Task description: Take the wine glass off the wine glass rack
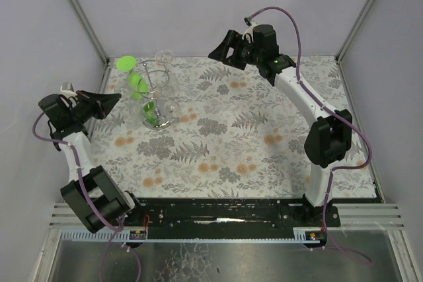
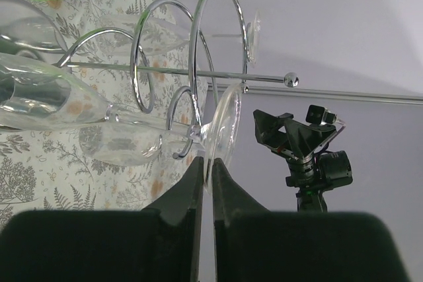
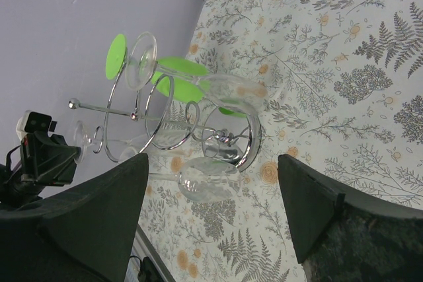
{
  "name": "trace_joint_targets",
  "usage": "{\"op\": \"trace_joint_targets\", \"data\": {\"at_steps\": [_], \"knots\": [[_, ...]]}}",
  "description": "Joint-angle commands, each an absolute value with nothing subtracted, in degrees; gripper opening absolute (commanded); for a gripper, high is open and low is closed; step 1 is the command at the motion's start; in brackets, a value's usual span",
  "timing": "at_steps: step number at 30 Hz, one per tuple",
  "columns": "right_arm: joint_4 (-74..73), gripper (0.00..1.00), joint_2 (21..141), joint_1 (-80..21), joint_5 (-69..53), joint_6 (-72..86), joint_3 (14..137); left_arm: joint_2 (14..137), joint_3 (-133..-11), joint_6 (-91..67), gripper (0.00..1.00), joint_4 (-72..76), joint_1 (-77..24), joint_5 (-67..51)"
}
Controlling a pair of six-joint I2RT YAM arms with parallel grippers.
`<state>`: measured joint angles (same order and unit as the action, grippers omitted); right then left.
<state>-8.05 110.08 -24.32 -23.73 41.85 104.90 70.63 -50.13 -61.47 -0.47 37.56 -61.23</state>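
Left gripper (image 2: 206, 163): my fingers are pinched tight on the foot rim of the wine glass (image 2: 53, 100).
Wine glass: hanging upside down, stem through a loop of the wine glass rack (image 2: 198, 74).
Top view: my grip is too small to read.
Right gripper (image 3: 211, 209): spread wide, holding nothing.

— Is any text, label, brand or number to be read in the three views?
— None can be read.
— Are any marks seen that might be labels?
— Small coloured patches (image 1: 137, 234) are seen on the rail (image 1: 218, 221) at the near edge of the desk (image 1: 264, 156), by the arm bases. They are too small to be read.
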Motion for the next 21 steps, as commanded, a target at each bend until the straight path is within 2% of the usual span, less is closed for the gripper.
{"op": "trace_joint_targets", "data": {"at_steps": [1, 16, 18, 21], "knots": [[-5.9, 0.85, 107.3, -24.0, -25.3, 41.2, 105.5, 69.0, -52.0, -60.4, 0.0, -1.7, 39.5, -63.9], [-4.6, 0.87, 106.3, -24.0, -25.3, 41.9, 103.4, 67.2, -51.6, -58.1, 0.0, -6.4, 42.9, -67.7], [-4.7, 0.89, 106.2, -24.0, -25.2, 41.8, 103.4, 67.0, -51.5, -57.8, 0.0, -6.9, 43.5, -68.0], [-4.9, 0.97, 106.3, -24.0, -25.2, 41.4, 103.3, 67.0, -52.1, -57.1, 0.0, -8.0, 44.7, -68.9]]}}
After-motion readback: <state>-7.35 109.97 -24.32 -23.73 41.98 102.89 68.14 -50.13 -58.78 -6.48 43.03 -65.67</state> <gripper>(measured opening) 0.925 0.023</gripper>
